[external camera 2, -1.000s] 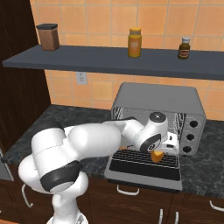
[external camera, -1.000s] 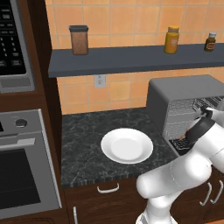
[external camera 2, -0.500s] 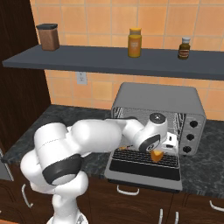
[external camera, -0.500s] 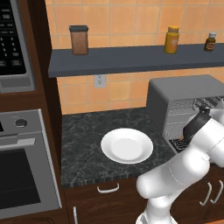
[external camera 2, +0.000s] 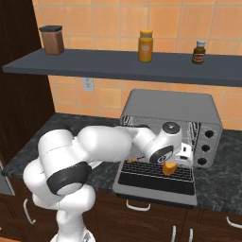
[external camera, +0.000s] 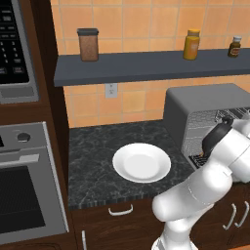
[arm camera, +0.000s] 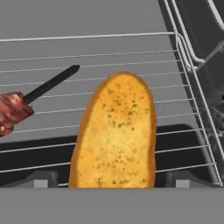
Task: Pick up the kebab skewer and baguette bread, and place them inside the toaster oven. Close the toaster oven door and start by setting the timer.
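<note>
Baguette bread (arm camera: pixel 114 131) at centre frame on the toaster oven (external camera 2: pixel 172 109) rack, kebab skewer (arm camera: pixel 30 101) at left. Jaws probably open, bread released. Better to withdraw straight, without touching either.

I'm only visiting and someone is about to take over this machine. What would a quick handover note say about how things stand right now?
Gripper: at the toaster oven mouth, fingers spread either side of the baguette bread; grip looks released.
Baguette bread: lying on the wire rack, near end toward the hand.
Kebab skewer: on the same rack, beside the bread, apart from it.
Toaster oven door: folded down, open.
White plate: on the counter.
Done: both foods on the rack.
Left: back the hand out, close the door, set the timer.
</note>
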Robot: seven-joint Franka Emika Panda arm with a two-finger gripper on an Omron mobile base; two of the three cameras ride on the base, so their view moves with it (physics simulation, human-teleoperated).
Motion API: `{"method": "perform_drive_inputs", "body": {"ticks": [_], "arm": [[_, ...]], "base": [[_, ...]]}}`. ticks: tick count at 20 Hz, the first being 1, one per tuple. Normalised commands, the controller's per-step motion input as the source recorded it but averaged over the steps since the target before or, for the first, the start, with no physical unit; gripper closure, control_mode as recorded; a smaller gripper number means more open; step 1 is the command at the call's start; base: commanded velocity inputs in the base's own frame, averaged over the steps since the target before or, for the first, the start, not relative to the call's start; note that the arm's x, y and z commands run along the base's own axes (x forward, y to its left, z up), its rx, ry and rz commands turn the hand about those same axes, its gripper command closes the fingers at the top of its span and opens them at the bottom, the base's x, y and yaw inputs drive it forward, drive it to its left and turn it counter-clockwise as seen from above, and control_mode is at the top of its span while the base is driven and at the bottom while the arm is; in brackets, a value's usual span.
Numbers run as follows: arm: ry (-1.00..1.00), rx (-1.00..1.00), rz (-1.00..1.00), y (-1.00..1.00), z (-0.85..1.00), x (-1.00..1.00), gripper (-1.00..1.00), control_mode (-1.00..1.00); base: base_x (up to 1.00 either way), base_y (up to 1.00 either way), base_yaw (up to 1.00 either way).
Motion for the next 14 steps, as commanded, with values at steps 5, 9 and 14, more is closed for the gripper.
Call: {"method": "perform_drive_inputs", "body": {"ticks": [5, 9, 14], "arm": [[-0.03, 0.0, 0.0, -0.02, 0.29, -0.5, -1.0, -1.0], [0.03, 0.0, -0.11, 0.04, 0.13, -0.76, -1.0, -1.0], [0.2, 0.05, -0.19, 0.22, 0.0, -0.44, -1.0, -1.0]], "base": [[0.0, 0.0, 0.0], [0.0, 0.0, 0.0], [0.0, 0.0, 0.0]]}}
